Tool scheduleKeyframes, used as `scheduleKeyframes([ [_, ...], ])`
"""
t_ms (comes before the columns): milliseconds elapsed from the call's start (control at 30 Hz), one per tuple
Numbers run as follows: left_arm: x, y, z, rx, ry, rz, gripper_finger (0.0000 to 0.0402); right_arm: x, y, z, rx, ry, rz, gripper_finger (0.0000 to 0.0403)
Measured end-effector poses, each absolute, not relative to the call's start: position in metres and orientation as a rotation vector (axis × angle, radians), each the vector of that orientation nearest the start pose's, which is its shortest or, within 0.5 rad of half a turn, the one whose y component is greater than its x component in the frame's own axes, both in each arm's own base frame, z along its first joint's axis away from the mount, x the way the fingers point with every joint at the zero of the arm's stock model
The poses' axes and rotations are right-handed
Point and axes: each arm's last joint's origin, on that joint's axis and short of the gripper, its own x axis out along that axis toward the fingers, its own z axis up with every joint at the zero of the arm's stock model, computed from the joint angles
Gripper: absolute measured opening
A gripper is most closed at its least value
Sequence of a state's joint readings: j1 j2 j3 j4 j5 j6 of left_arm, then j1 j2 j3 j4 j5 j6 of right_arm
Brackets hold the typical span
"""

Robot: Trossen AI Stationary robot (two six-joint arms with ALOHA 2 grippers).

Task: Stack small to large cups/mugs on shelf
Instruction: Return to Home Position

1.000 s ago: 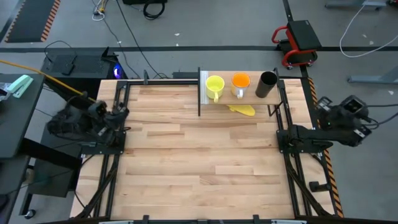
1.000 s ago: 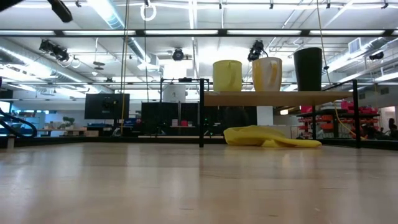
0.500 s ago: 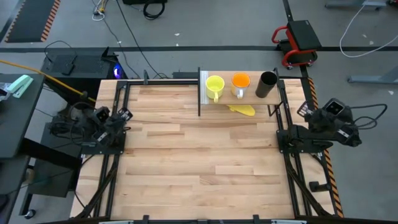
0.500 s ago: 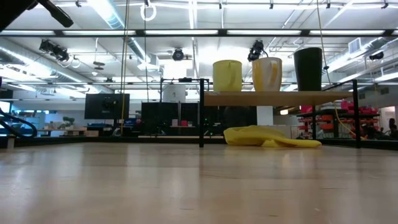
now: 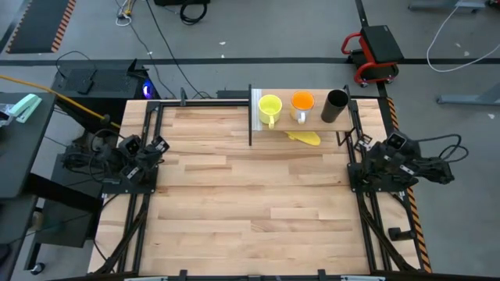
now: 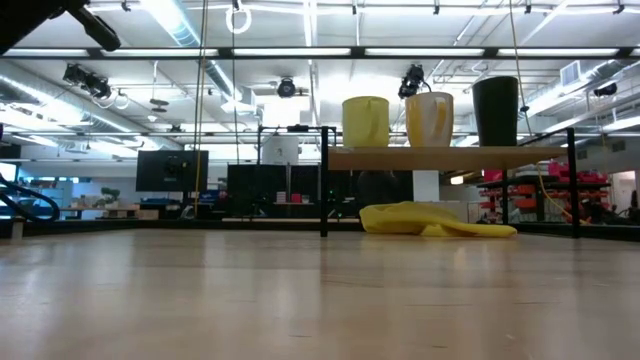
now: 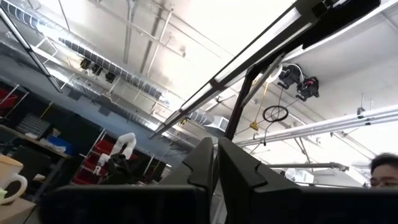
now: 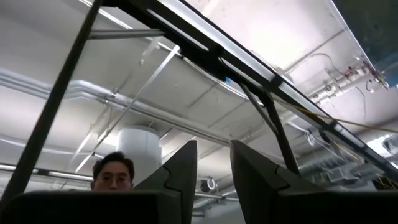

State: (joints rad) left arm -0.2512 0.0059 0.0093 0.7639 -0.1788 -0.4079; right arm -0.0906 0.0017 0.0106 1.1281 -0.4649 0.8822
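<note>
Three cups stand on their bases in a row on the shelf [image 5: 316,118] [image 6: 440,157] at the table's far edge. From left to right they are the yellow mug [image 5: 269,107] [image 6: 366,121], the orange mug [image 5: 302,102] [image 6: 430,120] and the black cup [image 5: 336,105] [image 6: 495,110]. My left gripper [image 5: 156,146] [image 7: 216,168] sits at the table's left edge, pointing up, shut and empty. My right gripper [image 5: 365,146] [image 8: 214,163] sits at the right edge, also pointing up, open and empty.
A flat yellow lump [image 5: 305,137] [image 6: 435,220] lies on the tabletop under the shelf. Black frame rails run along the table's left and right edges [image 5: 148,179]. A person's head shows in both wrist views [image 8: 114,171] [image 7: 384,168]. Bare planks [image 5: 250,203] fill the table's middle and near part.
The right arm has drawn in from outside the table toward its right edge. The left arm barely moved and the right arm moved left. The cups, the shelf and the yellow lump have stayed where they were.
</note>
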Motion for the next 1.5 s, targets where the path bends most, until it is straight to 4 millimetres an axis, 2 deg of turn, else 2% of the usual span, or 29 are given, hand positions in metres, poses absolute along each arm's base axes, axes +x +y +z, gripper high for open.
scheduleKeyframes([
  [167, 0.069, -0.012, 0.233, -0.552, -0.729, -0.221, 0.0039, 0.040, 0.010, 0.251, 0.457, -0.862, 0.786, 0.0105],
  [433, 0.075, -0.014, 0.225, -0.536, -0.629, -0.197, 0.0032, 0.053, 0.010, 0.243, 0.536, -0.669, 0.797, 0.0105],
  [667, 0.079, -0.014, 0.220, -0.535, -0.569, -0.171, 0.0031, 0.056, 0.011, 0.240, 0.464, -0.641, 0.780, 0.0105],
  [1000, 0.081, -0.015, 0.216, -0.483, -0.529, -0.142, 0.0040, 0.083, 0.002, 0.214, 0.414, -0.443, 0.374, 0.0105],
  [1233, 0.091, -0.016, 0.196, -0.355, -0.309, -0.056, 0.0031, 0.090, -0.001, 0.202, 0.301, -0.348, 0.217, 0.0105],
  [1500, 0.095, -0.015, 0.177, -0.298, -0.120, 0.049, 0.0036, 0.096, -0.007, 0.180, 0.315, -0.156, -0.001, 0.0105],
])
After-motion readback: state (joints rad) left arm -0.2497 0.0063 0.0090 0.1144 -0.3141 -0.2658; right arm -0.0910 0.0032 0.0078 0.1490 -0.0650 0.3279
